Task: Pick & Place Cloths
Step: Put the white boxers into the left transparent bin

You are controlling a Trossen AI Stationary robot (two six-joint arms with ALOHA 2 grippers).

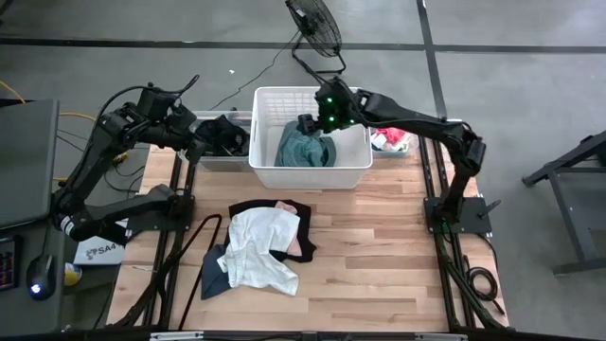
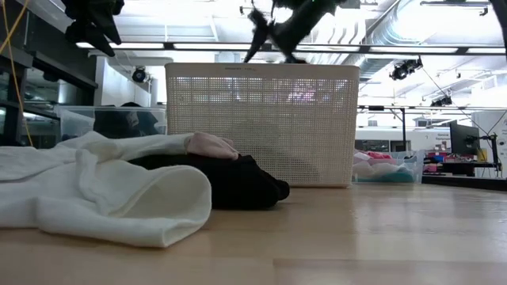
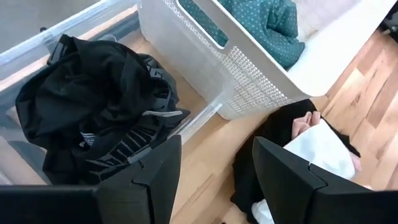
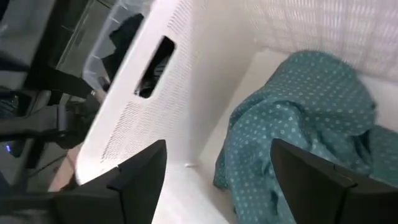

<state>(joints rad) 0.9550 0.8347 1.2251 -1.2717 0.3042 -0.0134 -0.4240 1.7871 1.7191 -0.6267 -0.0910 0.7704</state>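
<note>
A teal-green dotted cloth (image 4: 298, 124) lies crumpled inside the white lattice basket (image 1: 311, 166) at the table's far middle. My right gripper (image 4: 217, 146) hangs open above it, over the basket's left half, touching nothing. On the table's near left lies a pile of cloths: a white one (image 1: 260, 248) on top, a black one (image 1: 270, 210) and a pink one (image 1: 301, 244) under it, and a dark one (image 1: 213, 277) at its near-left edge. My left gripper (image 3: 216, 146) stands open above a clear bin (image 3: 37, 46) holding black cloths (image 3: 93, 106).
A second clear bin (image 1: 391, 142) with pink and white cloths stands right of the basket. A floor fan (image 1: 315, 28) is behind the table. The wooden table top (image 1: 379, 256) is bare on its right half. A black cable (image 1: 194, 251) loops along the left edge.
</note>
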